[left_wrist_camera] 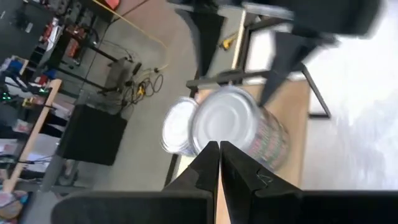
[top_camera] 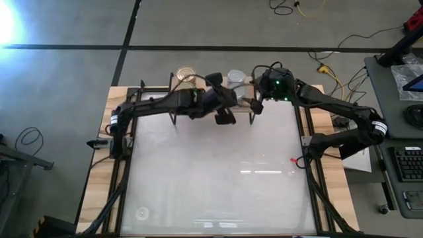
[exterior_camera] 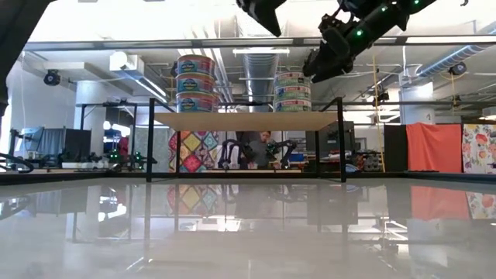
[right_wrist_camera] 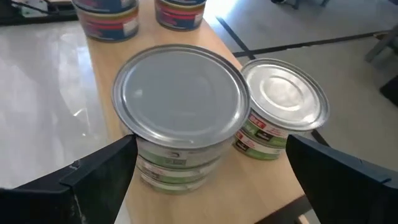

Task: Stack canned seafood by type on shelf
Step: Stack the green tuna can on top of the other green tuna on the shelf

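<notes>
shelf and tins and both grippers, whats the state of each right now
shelf: standing, tins on its board
blue-label stack: upright on the shelf, three visible
green-label stack: upright on the shelf
second green-label stack: upright beside that stack
left gripper: shut, empty
right gripper: open, beside the green-label stacks

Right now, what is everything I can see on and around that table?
short round metal tins with silver-grey lids and green labels: two stacks, side by side at one end of the shelf
short round metal tins with blue-and-red labels: at least one stack, three high, gold lid on top, other end of the shelf
low shelf with light wooden board and black legs: one, at the table's far edge
large white-topped table: one, black frame
left gripper: black, shut, empty, above the silver-lidded tins
right gripper: black, open, beside the nearer silver-lidded stack
</notes>
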You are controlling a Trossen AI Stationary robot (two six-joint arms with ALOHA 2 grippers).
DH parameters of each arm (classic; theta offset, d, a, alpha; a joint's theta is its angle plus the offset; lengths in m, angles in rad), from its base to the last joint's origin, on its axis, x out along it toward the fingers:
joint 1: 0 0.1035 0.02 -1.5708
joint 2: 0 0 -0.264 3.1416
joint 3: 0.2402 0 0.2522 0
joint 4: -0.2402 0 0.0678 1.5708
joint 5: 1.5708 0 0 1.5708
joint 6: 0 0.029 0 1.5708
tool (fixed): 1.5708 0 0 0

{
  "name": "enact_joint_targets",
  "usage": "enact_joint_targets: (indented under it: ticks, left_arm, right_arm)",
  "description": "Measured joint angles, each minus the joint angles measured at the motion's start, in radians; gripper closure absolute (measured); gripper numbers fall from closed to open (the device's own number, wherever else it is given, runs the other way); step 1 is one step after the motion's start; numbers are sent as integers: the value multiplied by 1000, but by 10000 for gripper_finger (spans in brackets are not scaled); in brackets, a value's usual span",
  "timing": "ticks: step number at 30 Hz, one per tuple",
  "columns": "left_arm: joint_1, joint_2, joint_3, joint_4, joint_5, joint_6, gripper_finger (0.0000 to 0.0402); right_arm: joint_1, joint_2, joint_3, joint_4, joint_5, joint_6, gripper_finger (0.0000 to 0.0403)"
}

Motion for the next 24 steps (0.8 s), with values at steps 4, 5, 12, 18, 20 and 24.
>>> enact_joint_targets:
  ticks: [4, 5, 12, 18, 20, 24]
  left_arm:
    - [-52, -4, -2, -46, -60, -16, 401]
    - [-63, -9, -2, -60, -74, -27, 401]
    - [-123, -31, -10, -155, -95, -121, 401]
    - [-162, -92, -115, -142, -98, -183, 401]
    - [-173, -119, -175, -114, -97, -200, 401]
    - [-187, -197, -297, -53, -98, -229, 401]
  right_arm:
    - [0, -16, 0, -22, 42, -17, 3]
    - [0, -23, 0, -28, 57, -25, 3]
    - [1, -69, 0, 2, 125, 11, 3]
    - [29, -41, 2, 59, 44, 62, 3]
    - [38, -20, 2, 56, 49, 55, 3]
    - [37, -4, 2, 42, 55, 38, 3]
